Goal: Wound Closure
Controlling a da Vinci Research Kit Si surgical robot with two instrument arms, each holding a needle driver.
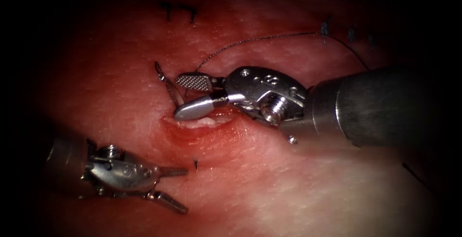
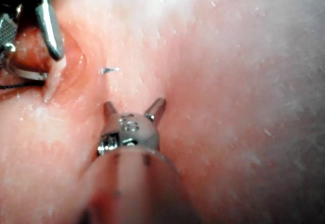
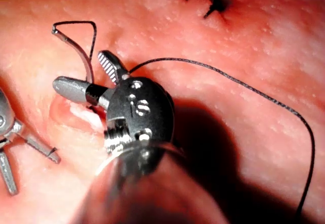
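The curved needle (image 1: 166,84) stands in the tissue (image 1: 288,193) at the far edge of the cut (image 1: 204,121), its tail end up. A small dark point (image 1: 196,164), apparently the needle's tip, pokes out on the near side of the cut. My right tool (image 1: 178,97) is open, with its jaws on either side of the needle's shaft (image 3: 76,46), holding nothing. My left tool (image 1: 186,192) is open and empty, just left of the dark point (image 2: 109,70). The thread (image 1: 269,37) arcs from the needle's tail to the right.
Dark finished stitches sit at the top (image 1: 178,12) and the upper right (image 1: 347,32). Red fluid wets the tissue around the cut. The right tool's thick shaft (image 1: 380,105) covers the right side. A small shiny speck (image 1: 292,140) lies under its wrist.
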